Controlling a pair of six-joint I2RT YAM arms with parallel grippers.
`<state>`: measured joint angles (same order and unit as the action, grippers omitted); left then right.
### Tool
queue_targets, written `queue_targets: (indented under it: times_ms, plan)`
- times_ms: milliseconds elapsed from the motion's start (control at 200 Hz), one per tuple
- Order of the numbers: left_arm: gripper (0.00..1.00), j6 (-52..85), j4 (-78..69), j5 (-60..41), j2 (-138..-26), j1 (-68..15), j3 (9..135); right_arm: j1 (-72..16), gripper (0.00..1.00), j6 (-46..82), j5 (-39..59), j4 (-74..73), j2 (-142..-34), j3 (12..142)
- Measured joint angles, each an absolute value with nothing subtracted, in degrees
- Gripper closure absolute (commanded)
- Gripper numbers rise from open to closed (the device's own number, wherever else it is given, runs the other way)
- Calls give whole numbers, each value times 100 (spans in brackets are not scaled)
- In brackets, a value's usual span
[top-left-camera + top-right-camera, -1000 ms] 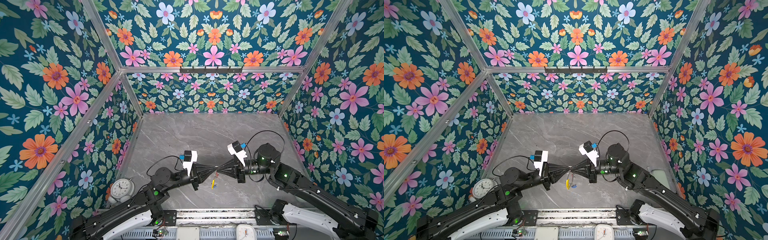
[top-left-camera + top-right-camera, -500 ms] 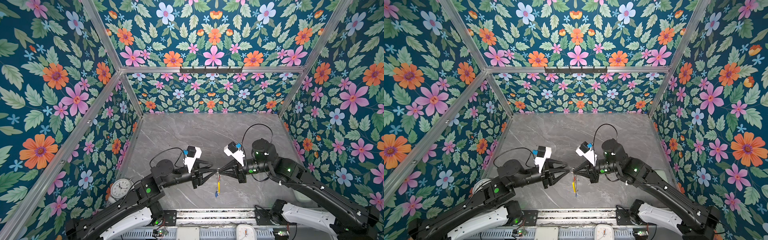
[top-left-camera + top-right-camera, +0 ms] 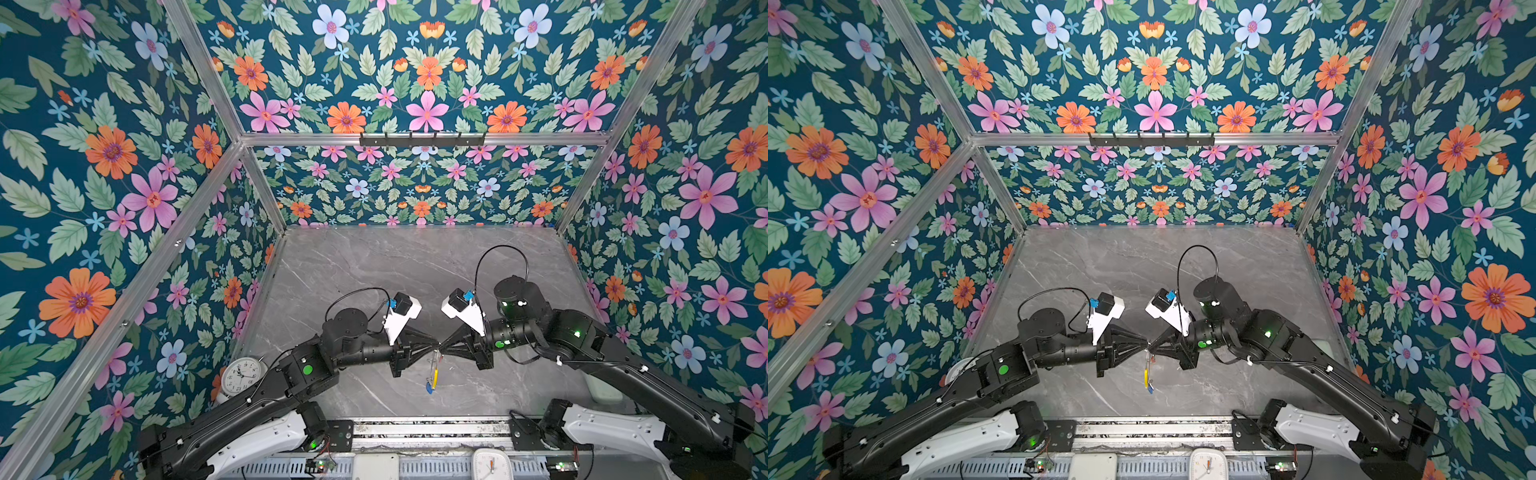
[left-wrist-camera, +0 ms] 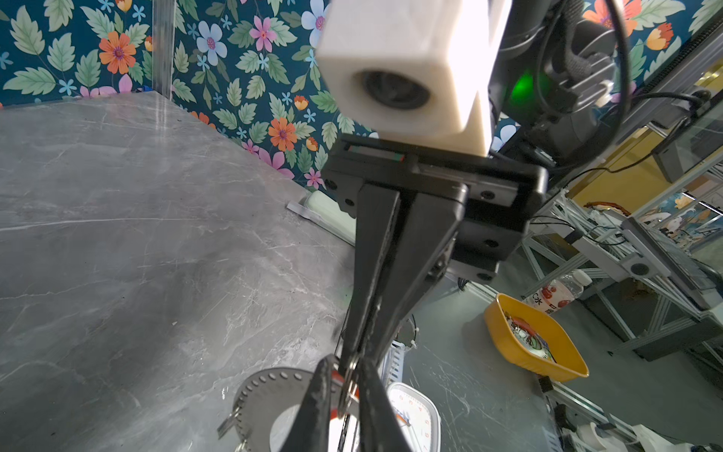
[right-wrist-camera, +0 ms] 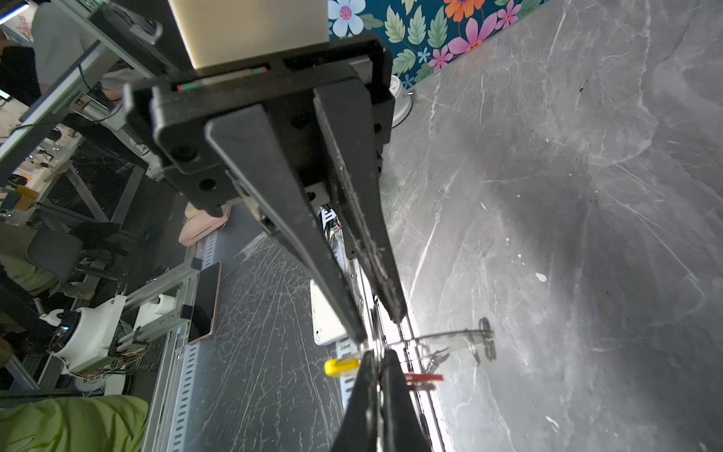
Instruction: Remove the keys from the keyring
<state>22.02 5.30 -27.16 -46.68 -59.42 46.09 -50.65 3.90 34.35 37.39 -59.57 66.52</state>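
Both grippers meet tip to tip above the front middle of the table. My right gripper (image 3: 444, 347) (image 5: 377, 358) is shut on the thin wire keyring (image 5: 438, 335), which hangs below it. The ring's yellow sleeve (image 3: 434, 377) (image 5: 341, 367) and a blue tag (image 3: 428, 389) dangle lowest. My left gripper (image 3: 435, 345) (image 4: 346, 371) is closing its fingers on a small split ring (image 4: 347, 385) with the red tag (image 5: 424, 377) beside it. A silver key (image 5: 485, 336) hangs on the wire, away from both grippers. Another silver key (image 4: 230, 423) shows in the left wrist view.
A round clock (image 3: 243, 376) stands at the table's front left corner. A square clock (image 3: 490, 463) lies on the front rail. A pale container (image 3: 602, 388) sits under the right arm. A black hook rack (image 3: 422, 139) is on the back wall.
Half a second ago the left gripper stood open close to the right one. It is now closing at the right gripper's tips. The keyring still hangs from the right gripper.
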Motion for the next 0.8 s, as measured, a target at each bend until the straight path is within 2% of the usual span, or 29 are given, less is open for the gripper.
queue_targets:
  times_ms: [340,560,630,770,800]
  plan:
    - [82,2211,515,-2880,-4746,-5940,4611,-5175,100,259,3208,3883,-5957,6768]
    - [92,2211,484,-2936,-4742,-5937,4606,-5207,100,239,3183,3918,-5999,6785]
    - [100,2211,458,-2985,-4742,-5940,4582,-5212,100,239,3153,3927,-6016,6785]
    - [100,2209,370,-2998,-4733,-5937,4504,-5240,100,242,3100,3957,-6034,6785]
    - [100,2215,292,-2998,-4703,-5937,4453,-5249,93,246,3087,3951,-6034,6785]
